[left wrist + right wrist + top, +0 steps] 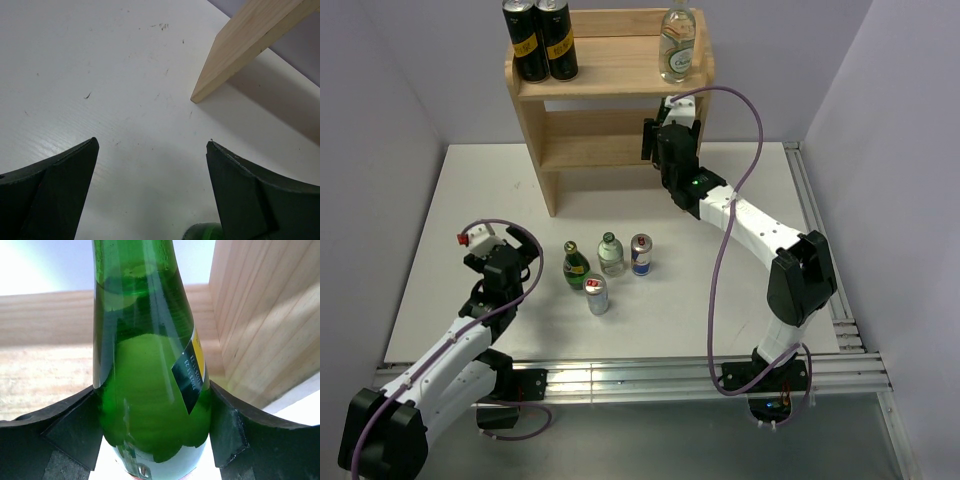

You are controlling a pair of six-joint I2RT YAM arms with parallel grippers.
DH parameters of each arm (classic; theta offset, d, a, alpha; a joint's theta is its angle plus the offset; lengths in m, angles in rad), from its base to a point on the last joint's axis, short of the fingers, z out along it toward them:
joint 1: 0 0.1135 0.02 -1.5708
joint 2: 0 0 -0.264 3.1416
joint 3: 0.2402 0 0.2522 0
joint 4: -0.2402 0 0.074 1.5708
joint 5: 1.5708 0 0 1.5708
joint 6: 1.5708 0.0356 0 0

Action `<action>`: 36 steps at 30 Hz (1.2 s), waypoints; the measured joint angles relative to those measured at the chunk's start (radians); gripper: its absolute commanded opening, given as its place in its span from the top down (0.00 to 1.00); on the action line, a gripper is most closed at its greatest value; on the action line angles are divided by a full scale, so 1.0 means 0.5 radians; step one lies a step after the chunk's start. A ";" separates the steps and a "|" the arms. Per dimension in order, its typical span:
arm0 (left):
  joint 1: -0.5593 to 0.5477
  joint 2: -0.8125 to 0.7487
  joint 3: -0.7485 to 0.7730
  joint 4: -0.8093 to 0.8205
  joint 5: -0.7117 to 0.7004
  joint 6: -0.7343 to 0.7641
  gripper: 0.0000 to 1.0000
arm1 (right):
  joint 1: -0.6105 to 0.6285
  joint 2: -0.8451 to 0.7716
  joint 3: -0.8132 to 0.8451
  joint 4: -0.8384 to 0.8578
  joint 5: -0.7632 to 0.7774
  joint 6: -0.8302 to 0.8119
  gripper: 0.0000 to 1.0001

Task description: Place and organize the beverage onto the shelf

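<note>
Your left gripper [152, 145] hovers low over the white table [450, 200] on the near left. Its fingers [50, 200] are spread wide with nothing between them.

Just right of it, four drinks stand upright in a loose cluster on the table:
- a dark bottle with a gold label [576, 265]
- a small clear bottle [610, 253]
- a blue-and-silver can [641, 254]
- a red-topped silver can [597, 295], nearest to you

You cannot tell from above how full any of them is.

At the far edge of the table stands the shelf [620, 60]. On the left end of its top tier, two black-and-gold cans [542, 40] stand side by side, touching. A tall clear glass bottle [678, 45] stands at the right end, well apart from them.

Your right gripper [152, 400] reaches into the right end of the middle tier, close beside the side panel. Its fingers [65, 430] are clamped on either side of a green glass bottle [150, 365], which stands upright. Liquid fills that bottle up to the narrowing neck. In the overhead view the arm hides the bottle.
</note>
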 measured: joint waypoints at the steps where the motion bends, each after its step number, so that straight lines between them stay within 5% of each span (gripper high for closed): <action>1: 0.000 0.003 0.000 0.000 0.000 0.000 0.04 | 0.000 0.000 -0.001 0.021 0.001 -0.005 1.00; 36: 0.000 0.002 0.001 -0.001 -0.008 -0.002 0.05 | -0.030 0.401 -0.163 1.325 0.299 -0.456 1.00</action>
